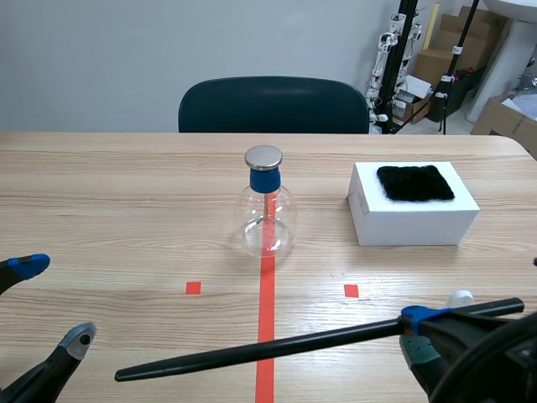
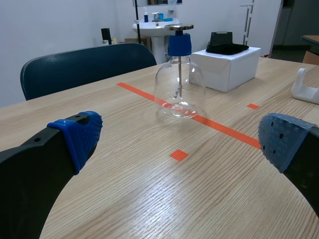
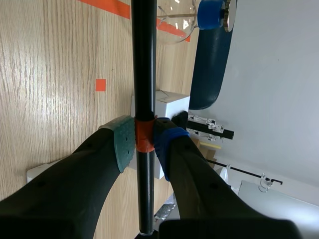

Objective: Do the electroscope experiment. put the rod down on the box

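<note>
A long black rod (image 1: pixel 277 346) lies nearly level above the table's front, its free tip pointing left. My right gripper (image 1: pixel 418 329) is shut on it near its right end; in the right wrist view the rod (image 3: pixel 143 69) is pinched between the pads (image 3: pixel 125 143) at an orange band. The white box (image 1: pixel 413 217) stands at the right with a black cloth (image 1: pixel 414 182) on top. The glass electroscope (image 1: pixel 266 210), with a blue neck and metal cap, stands at the centre on the tape line. My left gripper (image 1: pixel 54 302) is open low at the left, holding nothing.
A dark chair (image 1: pixel 273 105) stands behind the table's far edge. A small white holder (image 2: pixel 306 87) sits on the table near the right arm. The left wrist view has the electroscope (image 2: pixel 178 74) and the box (image 2: pixel 227 69) ahead of my left gripper (image 2: pixel 182 137).
</note>
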